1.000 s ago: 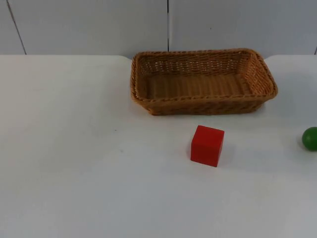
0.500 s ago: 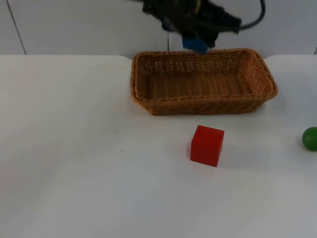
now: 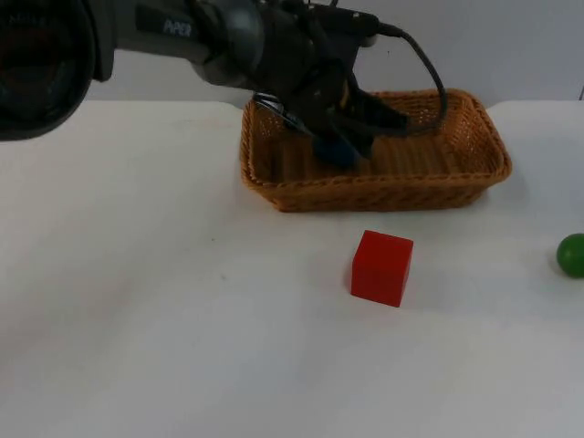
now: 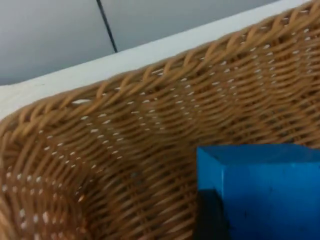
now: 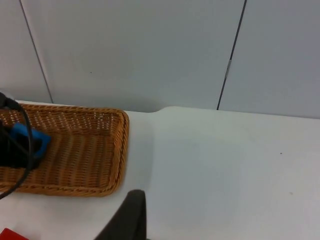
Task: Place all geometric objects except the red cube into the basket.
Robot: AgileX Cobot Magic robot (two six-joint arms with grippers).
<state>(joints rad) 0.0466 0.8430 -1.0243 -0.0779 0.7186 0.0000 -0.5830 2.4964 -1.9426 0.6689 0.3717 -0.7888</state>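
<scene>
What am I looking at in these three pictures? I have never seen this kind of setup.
This is a two-armed robot at a white table. One picture comes from a fixed camera looking down over the table; the other two come from cameras on each arm's wrist. The left gripper reaches into a wicker basket, holding a blue block low inside it. On the table in front of the basket sits a red cube, and a green ball lies off at the table's right side. The right gripper waits aside above the table, beyond the basket's end; its camera sees the basket and the block from the side.
</scene>
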